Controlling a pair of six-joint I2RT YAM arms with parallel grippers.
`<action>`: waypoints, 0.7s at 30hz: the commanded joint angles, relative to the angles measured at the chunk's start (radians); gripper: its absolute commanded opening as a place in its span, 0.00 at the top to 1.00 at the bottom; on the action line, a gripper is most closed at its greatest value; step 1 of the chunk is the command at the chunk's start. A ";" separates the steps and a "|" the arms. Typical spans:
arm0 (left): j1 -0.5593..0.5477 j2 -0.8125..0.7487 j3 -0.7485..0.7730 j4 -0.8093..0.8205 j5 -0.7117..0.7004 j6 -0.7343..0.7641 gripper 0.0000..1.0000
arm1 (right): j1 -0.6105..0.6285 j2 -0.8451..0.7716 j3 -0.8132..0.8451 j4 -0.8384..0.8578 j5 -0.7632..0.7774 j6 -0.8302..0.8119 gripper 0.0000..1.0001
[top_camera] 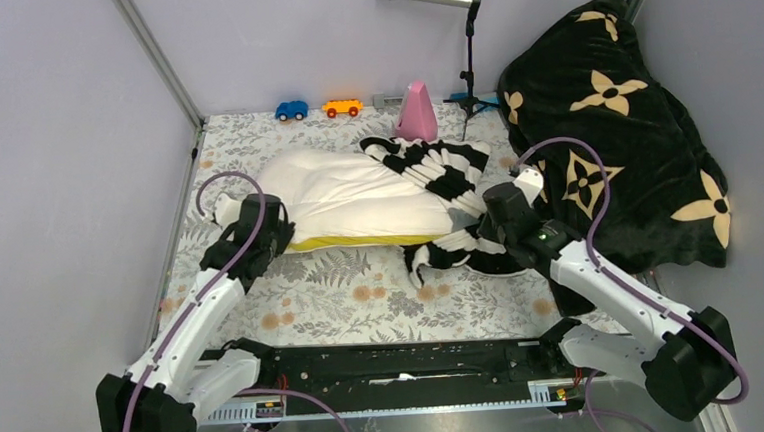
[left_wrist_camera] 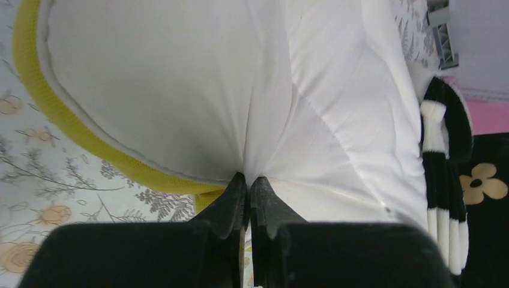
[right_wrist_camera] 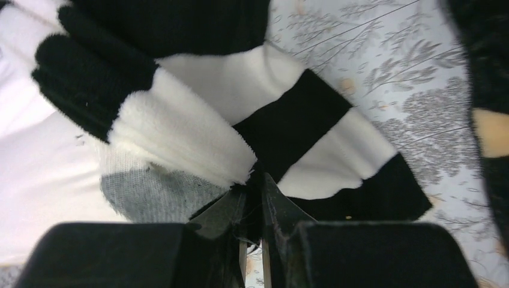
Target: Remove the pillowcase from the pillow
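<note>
— Where is the pillowcase (top_camera: 442, 172)?
— Bunched over the right end of the pillow (top_camera: 352, 193); the right claw (right_wrist_camera: 254, 180) clamps its stripes; the left claw (left_wrist_camera: 248, 182) pinches the pillow's left end.

One pillow (top_camera: 357, 192), pillowcase (top_camera: 442, 170); perhaps two cars (top_camera: 291, 110) (top_camera: 342, 108)

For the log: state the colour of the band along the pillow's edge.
Yellow: the edge band borders the cream-white pillow. It shows best in the left wrist view.
</note>
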 commanded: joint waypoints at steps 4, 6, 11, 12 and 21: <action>0.114 -0.083 0.098 -0.161 -0.304 0.102 1.00 | -0.102 -0.129 0.059 -0.179 0.320 -0.096 0.85; 0.121 -0.091 0.110 -0.169 -0.321 0.115 1.00 | -0.107 -0.145 0.051 -0.182 0.330 -0.082 0.86; 0.131 -0.097 0.130 -0.181 -0.306 0.129 1.00 | -0.110 -0.198 0.019 -0.157 0.302 -0.073 0.89; 0.131 -0.097 0.112 -0.144 -0.266 0.152 1.00 | -0.110 -0.205 0.003 -0.123 0.225 -0.102 0.87; 0.131 -0.009 0.096 -0.048 -0.015 0.242 0.23 | -0.110 -0.107 -0.007 0.050 -0.361 -0.282 0.00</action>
